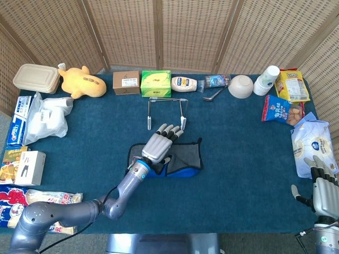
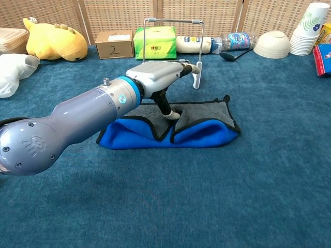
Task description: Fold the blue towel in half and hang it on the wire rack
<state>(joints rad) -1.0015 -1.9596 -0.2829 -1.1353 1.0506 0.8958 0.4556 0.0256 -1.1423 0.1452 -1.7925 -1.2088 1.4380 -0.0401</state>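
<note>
Left hand [image 2: 161, 78]: being held flat over the towel's middle, fingers spread and extended, nothing being grasped; whether its thumb tip touches the cloth cannot be told. Folded blue microfibre towel with grey inner face and black edging [image 2: 199, 130]: lying on the dark teal tablecloth [image 2: 232, 196], just in front of the thin silver wire rack [image 2: 173, 46]. Both layers are best being gathered together before lifting. Right hand [image 1: 321, 186]: being held above the near right table edge, fingers loosely apart, empty.

Cardboard box [image 2: 114, 44] — a handwritten "2" on its front (other labels too small)
</note>
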